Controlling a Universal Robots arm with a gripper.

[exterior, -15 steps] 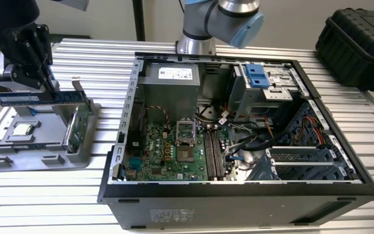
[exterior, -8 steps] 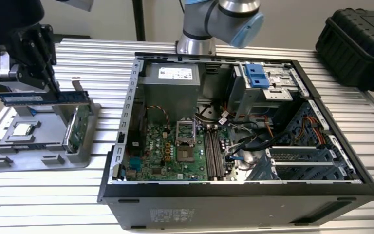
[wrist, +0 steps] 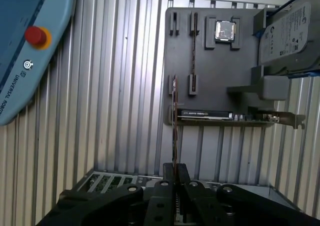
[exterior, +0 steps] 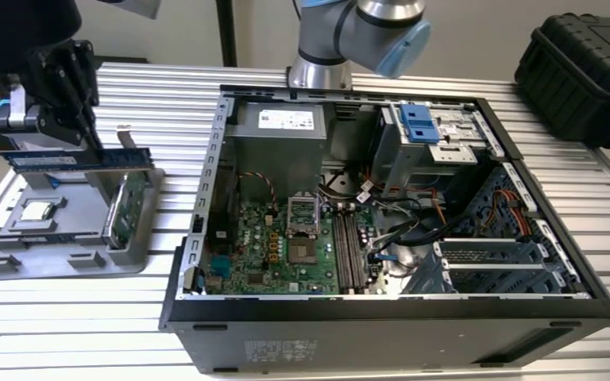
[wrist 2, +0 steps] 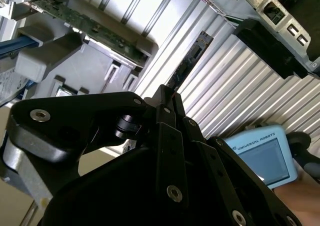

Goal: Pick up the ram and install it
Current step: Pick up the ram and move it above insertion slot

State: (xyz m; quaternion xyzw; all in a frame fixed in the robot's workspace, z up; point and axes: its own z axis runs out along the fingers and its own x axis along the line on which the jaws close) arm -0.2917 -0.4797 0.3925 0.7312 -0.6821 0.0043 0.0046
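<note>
My gripper (exterior: 85, 145) is shut on the ram (exterior: 77, 159), a long thin dark blue stick held level and on edge. It hangs in the air above the grey parts holder (exterior: 61, 242) at the exterior view's left. The ram (wrist: 174, 121) (wrist 2: 189, 61) shows edge-on in the first wrist view and its flat side at a slant in the second, sticking out from between the black fingers (wrist: 169, 178) (wrist 2: 161, 98). The open computer case (exterior: 390, 309) lies at the middle, with the motherboard's long memory slots (exterior: 348, 248) to the exterior view's right of the gripper.
The holder carries a square processor (exterior: 35, 210), a green card with a metal bracket (exterior: 125, 208) and a hard drive (wrist: 285, 31). A blue teach pendant (wrist: 30, 36) and a hand (wrist 2: 300, 196) are close by. A black case (exterior: 591, 71) stands at the back right.
</note>
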